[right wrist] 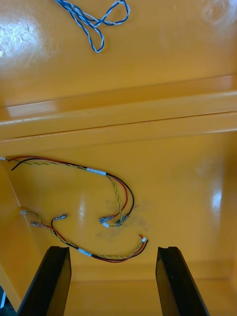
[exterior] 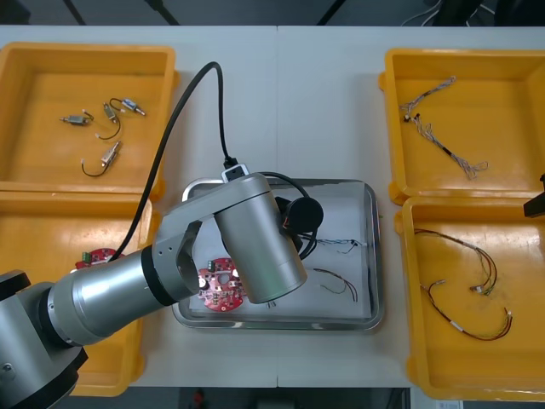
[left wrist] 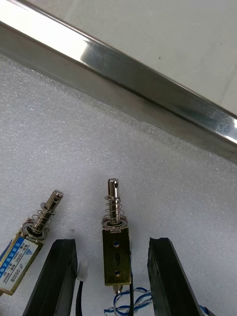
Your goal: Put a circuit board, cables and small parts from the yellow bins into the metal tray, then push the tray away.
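Straddling, at the left jaws: our left gripper (left wrist: 112,241) has its black fingers (left wrist: 57,276) parted with a small metal part (left wrist: 116,247) lying between them. There is a gap on either side, so we read the jaws as open and gripping nothing.
Long axis of that part: it runs along the fingers, with the brass body between the fingertips and the spring and pin end pointing ahead, away from the jaws.
Just outside the jaws: a second small metal part (left wrist: 34,237) lies tilted, just beside the outer face of one finger. A twisted blue and white cable (left wrist: 131,300) lies at the first part's tail end.
Under the jaws: the white lining of the metal tray (left wrist: 123,64), whose shiny rim crosses ahead of the pin end.
Wider tray, from above: the left arm (exterior: 247,239) covers the middle. A round red circuit board (exterior: 220,285) shows at its near side and a red and yellow cable (exterior: 336,284) lies toward the right.
Right jaws: our right gripper (right wrist: 112,249) has its fingers wide apart and empty, over a yellow bin (right wrist: 192,182). Red and yellow cables (right wrist: 116,197) lie just ahead of the fingertips.
Nearer arm: the left is over the tray, and the right is well apart from it.
Our judgement: board, cables and parts are in the tray, so the push is what remains.
Coming move: we would lift the left jaws straight off, since any sideways drift would knock the part between them.
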{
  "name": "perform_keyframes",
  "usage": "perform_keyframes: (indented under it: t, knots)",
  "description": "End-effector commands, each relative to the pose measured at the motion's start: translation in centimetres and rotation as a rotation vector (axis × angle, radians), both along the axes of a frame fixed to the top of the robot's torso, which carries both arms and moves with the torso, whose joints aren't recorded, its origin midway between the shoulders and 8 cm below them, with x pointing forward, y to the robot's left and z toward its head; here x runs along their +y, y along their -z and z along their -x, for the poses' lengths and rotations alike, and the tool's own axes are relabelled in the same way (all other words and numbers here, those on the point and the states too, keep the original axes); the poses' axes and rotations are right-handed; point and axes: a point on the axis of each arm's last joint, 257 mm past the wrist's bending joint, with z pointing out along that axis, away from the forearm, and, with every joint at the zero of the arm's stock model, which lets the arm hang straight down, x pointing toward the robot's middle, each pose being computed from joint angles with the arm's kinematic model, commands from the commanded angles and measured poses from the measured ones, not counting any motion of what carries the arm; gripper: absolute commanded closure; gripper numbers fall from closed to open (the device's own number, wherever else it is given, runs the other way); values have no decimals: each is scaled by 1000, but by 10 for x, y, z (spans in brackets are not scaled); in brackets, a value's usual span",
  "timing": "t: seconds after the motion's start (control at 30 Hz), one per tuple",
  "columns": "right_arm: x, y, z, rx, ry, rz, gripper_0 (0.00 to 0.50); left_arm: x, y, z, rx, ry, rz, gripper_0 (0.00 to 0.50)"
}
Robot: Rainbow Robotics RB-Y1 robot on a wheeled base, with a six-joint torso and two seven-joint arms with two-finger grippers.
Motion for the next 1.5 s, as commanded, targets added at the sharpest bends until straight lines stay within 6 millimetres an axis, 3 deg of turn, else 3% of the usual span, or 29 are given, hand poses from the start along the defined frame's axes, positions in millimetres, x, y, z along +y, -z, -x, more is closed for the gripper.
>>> perform_keyframes:
  t: [0.03, 0.17, 0.4, 0.57, 0.7, 0.97, 1.2, 1.4, 1.5]
  knots:
    - [-20, -18, -3, -34, 25, 43, 0, -10, -17, 8, -21, 40, 3, 82]
    - [-20, -18, -3, -34, 25, 43, 0, -10, -32, 12, -28, 39, 22, 81]
    - [-20, -18, -3, -34, 25, 43, 0, 3, -82, 19, -35, 22, 61, 84]
    - [-20, -18, -3, -34, 25, 43, 0, 30, -123, 29, -3, 57, 26, 83]
    - [-20, -18, -3, -34, 25, 43, 0, 39, -153, 31, -14, 126, 59, 79]
    - [-20, -18, -3, -34, 25, 43, 0, 95, -201, 45, 8, 264, 39, 47]
    - [-20, -18, -3, -34, 25, 43, 0, 151, -210, 51, 52, 294, -75, 26]
    - [-20, -18, -3, -34, 25, 43, 0, 233, -194, 66, 140, 231, -185, 7]
    - [-20, -18, -3, -34, 25, 43, 0, 255, -192, 66, 139, 231, -206, 1]
